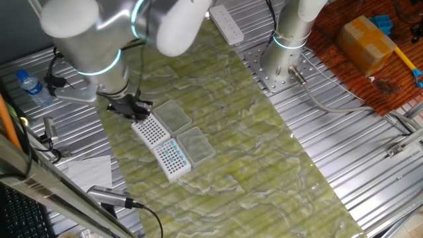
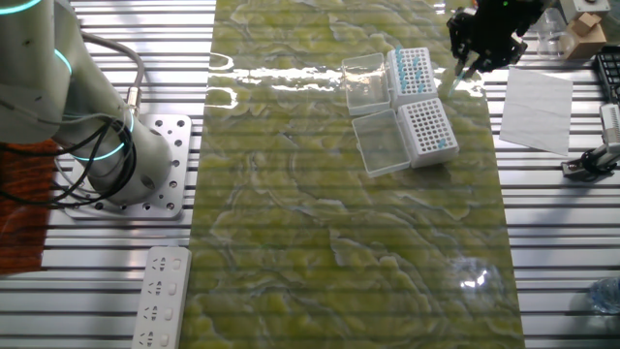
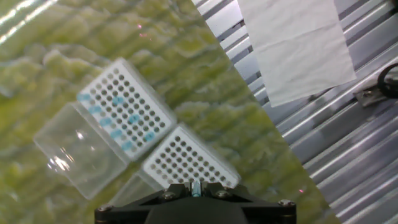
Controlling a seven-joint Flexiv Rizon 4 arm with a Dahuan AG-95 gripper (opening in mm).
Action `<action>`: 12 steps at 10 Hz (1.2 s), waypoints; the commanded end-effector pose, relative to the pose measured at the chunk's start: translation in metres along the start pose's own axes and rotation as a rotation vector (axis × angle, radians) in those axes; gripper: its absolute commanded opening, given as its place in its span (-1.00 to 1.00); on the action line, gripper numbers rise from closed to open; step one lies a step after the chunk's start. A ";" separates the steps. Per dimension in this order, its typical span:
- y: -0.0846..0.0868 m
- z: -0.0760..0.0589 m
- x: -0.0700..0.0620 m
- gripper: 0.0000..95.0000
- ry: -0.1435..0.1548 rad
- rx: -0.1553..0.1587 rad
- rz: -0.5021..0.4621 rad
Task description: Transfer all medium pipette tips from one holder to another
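1. The gripper point(image 3: 196, 188) is hanging over the near edge of the emptier tip holder point(image 3: 189, 160). In the hand view a small light-blue tip top is showing between its fingers, so the jaws are pinching together on one medium pipette tip point(image 3: 196, 186). Only that blue top is visible there, but the shaft shows below the fingers in a fixed view.
2. In one fixed view the gripper point(image 1: 132, 108) is sitting at the far end of that holder point(image 1: 151, 129), and in the other fixed view the gripper point(image 2: 465, 60) is hovering beside the two holders, its dark fingers showing apart.
3. Two white grid holders are lying end to end on the green mat point(image 2: 320, 213), each with a clear hinged lid folded open alongside it.
4. The fuller holder point(image 3: 126, 110) is carrying the medium pipette tips point(image 3: 121, 118) as scattered blue dots, mostly along the lid side; many of its holes are showing dark and bare.
5. The emptier holder is showing mostly dark holes in the hand view. In the other fixed view a few blue dots are showing along one edge of it point(image 2: 427, 132).
6. The clear lids point(image 2: 380, 142) are looking empty, though glare is making their insides hard to read.
7. A sheet of white paper point(image 3: 301, 43) is lying on the ribbed metal table point(image 3: 348, 162) beside the mat.
8. The gripper's body is cutting off the bottom of the hand view and hiding the holder's near edge.
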State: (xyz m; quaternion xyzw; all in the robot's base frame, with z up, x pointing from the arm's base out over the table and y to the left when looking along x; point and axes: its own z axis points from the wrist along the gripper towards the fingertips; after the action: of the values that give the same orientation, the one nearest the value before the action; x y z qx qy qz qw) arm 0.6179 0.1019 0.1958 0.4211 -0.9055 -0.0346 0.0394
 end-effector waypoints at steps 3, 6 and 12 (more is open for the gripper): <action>0.058 0.030 -0.056 -1.00 -0.121 -0.024 0.222; 0.070 0.039 -0.068 -1.00 -0.125 -0.009 0.253; 0.092 0.056 -0.084 -1.00 -0.124 0.028 0.294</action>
State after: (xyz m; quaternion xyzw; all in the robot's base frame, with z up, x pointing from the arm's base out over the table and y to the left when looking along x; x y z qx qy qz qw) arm 0.5929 0.2263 0.1422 0.2829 -0.9582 -0.0404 -0.0165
